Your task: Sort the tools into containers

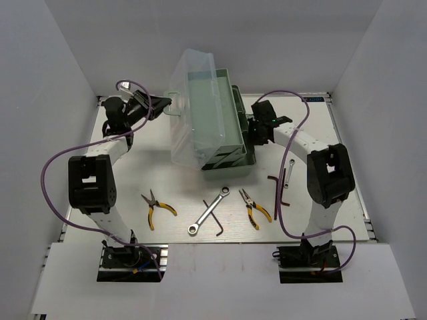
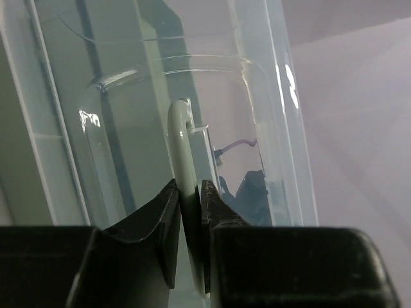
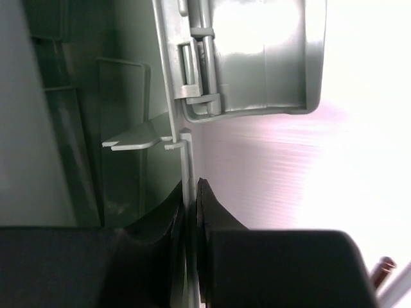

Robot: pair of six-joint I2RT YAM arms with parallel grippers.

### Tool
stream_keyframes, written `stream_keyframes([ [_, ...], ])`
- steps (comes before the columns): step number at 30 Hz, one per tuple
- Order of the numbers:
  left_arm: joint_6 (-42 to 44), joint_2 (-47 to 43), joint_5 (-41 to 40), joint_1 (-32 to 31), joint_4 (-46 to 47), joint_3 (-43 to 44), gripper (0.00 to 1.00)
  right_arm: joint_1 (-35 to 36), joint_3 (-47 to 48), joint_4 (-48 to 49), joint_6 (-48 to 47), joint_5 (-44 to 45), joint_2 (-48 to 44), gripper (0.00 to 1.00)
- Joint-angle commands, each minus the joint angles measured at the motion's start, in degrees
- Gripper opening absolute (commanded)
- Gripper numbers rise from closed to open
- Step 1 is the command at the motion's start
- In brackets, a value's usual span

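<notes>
The top camera looks down from above and behind the arm bases and takes in the whole table [image 1: 180, 193], with the toolbox [image 1: 227, 143] mid-frame. The left wrist camera looks along the left gripper [image 2: 188, 212], hard up against the handle [image 2: 182, 147] of the lid [image 2: 270, 128]. The right wrist camera looks along the right gripper [image 3: 189, 212], as close against the toolbox's edge, and the toolbox is all the three views share.

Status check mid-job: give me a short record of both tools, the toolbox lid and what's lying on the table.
left tool: shut on lid handle
right tool: shut on toolbox wall
lid: raised, tilted open
on table: left pliers, ratchet wrench, centre hex key, right pliers, right hex key, small wrench
sorted into toolbox: none seen
</notes>
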Motion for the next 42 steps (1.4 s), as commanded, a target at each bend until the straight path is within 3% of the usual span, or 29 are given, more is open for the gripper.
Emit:
stream_keyframes([
  [1,1.0,-1.2,3.2,1.6,7.5,-1.6,0.00,-5.0,-1.0,2.5,-0.3,11.3,-3.6,0.00],
  [17,0.9,-0.7,3.2,4.3,6.8,-4.9,0.00,-11.8,-5.2,4.8,2.0,8.9,-6.6,0.00],
  [23,6.4,-2.1,1.5,5.4,-1.7,-5.4,0.00,-13.4,-6.6,5.2,2.9,8.0,-7.6,0.00],
  [31,16.3,-4.8,-3.8,6.0,-19.8,-0.8,0.00,-15.0,-8.5,5.8,4.3,5.5,-8.4,0.00],
  [40,19.1,-4.8,-6.1,7.0,-26.8,-0.1,0.00,-16.5,-10.1,6.2,5.1,3.8,-9.3,0.00],
  [42,20.3,-4.8,-6.7,7.0,-27.4,0.4,0.14,-16.8,-10.1,6.3,5.2,3.3,-9.4,0.00],
])
